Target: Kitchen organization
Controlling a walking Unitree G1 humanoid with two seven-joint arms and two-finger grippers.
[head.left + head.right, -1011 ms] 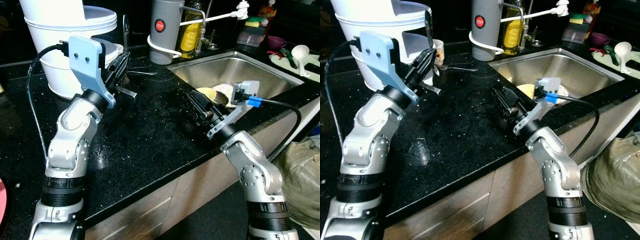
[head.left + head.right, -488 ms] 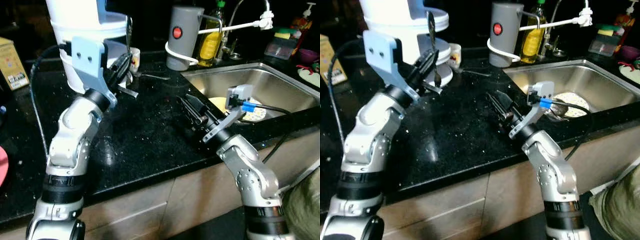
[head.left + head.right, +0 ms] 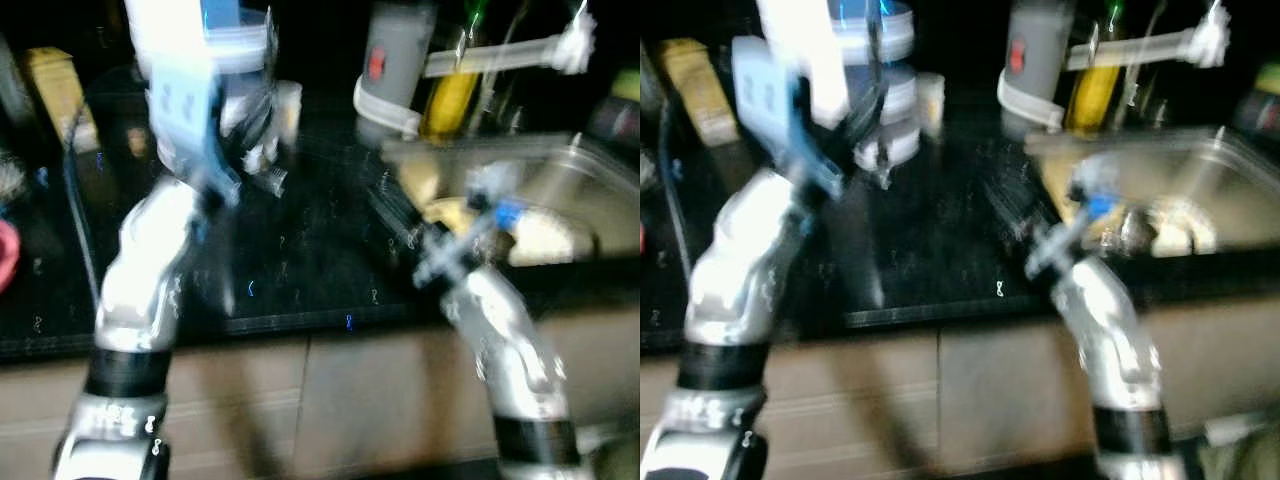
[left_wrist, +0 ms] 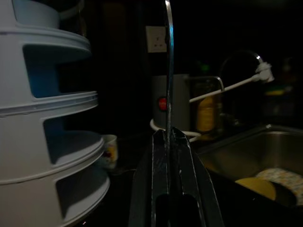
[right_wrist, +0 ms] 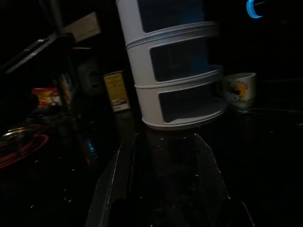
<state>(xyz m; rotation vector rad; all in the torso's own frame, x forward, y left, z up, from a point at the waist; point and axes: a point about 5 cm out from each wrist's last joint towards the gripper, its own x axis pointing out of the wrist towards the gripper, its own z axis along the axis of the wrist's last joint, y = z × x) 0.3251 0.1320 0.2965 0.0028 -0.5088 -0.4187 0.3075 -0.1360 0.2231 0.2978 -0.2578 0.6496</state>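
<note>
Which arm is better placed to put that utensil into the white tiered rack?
Left, probably. The left gripper is already shut on the thin metal utensil, held upright right beside the white tiered rack. The right gripper holds nothing and sits farther back over the black counter.

Yellow box (image 5: pixel 115 91) and, seemingly, a wall socket (image 4: pixel 155 39)

Left gripper (image 4: pixel 169 142) fingers (image 4: pixel 158 161) pinch an upright metal utensil (image 4: pixel 168 71).

A tiered rack (image 4: pixel 47 118) stands on the counter (image 3: pixel 300 270), a mug (image 4: pixel 110 151) beside it, the sink (image 3: pixel 560 190) to the right.
</note>
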